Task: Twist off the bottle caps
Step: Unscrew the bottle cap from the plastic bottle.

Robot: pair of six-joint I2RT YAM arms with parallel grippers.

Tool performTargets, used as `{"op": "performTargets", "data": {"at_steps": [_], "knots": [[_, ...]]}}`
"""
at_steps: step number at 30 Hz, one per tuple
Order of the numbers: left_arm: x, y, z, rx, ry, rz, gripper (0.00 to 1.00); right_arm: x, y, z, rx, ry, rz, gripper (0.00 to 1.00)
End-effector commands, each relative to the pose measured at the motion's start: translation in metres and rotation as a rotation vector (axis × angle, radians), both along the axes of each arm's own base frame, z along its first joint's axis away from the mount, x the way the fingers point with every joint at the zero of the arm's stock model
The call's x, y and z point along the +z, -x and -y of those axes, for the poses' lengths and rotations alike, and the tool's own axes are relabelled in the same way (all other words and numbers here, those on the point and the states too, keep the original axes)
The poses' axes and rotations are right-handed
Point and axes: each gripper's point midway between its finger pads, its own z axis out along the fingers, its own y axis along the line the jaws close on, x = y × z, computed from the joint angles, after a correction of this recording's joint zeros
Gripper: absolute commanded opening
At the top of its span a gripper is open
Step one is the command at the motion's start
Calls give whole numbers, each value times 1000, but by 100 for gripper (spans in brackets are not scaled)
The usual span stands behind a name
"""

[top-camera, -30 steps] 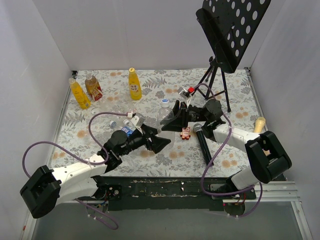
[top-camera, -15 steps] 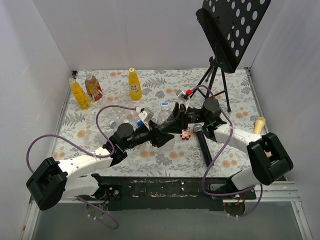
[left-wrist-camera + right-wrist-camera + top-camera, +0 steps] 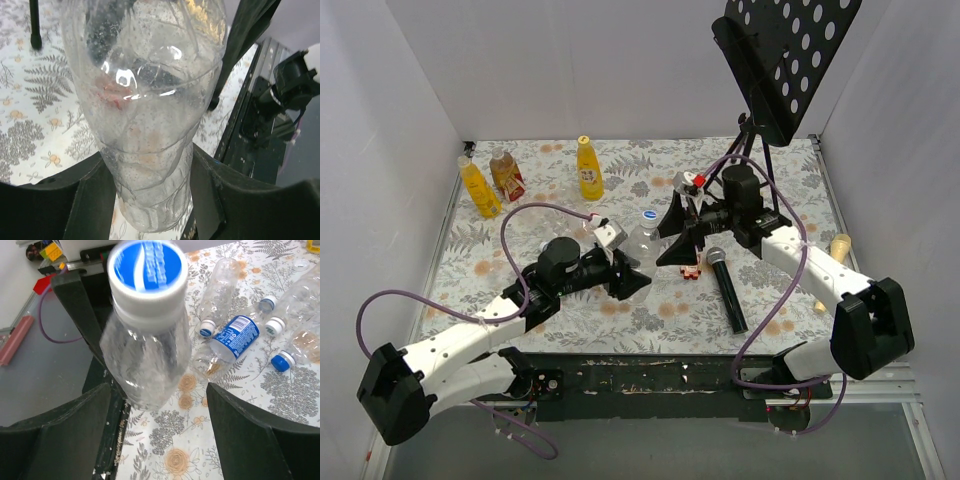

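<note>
A clear bottle [image 3: 145, 115] stands upright off the table, and my left gripper [image 3: 147, 200] is shut on its lower body. From above, the left gripper [image 3: 632, 272] holds that clear bottle [image 3: 642, 240] at mid-table. Its bottle cap [image 3: 146, 267], white with a blue top, sits on the neck and also shows in the top view as a small cap [image 3: 649, 213]. My right gripper [image 3: 157, 430] is open, its fingers spread wide on either side of the bottle's shoulder without touching it. In the top view the right gripper [image 3: 670, 238] sits just right of the bottle.
Several capped bottles lie on the floral cloth, among them a blue-labelled one [image 3: 235, 335]. Two yellow bottles [image 3: 480, 190] [image 3: 589, 170] and a brown one [image 3: 507, 175] stand at the back left. A black microphone [image 3: 725, 288] and a music stand [image 3: 760, 150] are to the right.
My left gripper shut on the clear bottle. My right gripper, shut on the bottle's top before, opened.
</note>
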Motion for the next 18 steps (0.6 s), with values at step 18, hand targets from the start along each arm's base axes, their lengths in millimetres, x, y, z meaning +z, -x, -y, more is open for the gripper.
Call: {"op": "performTargets", "data": {"at_steps": [18], "knots": [[-32, 18, -34, -225, -444, -24, 9, 20, 11, 26, -14, 183, -7, 80]]}}
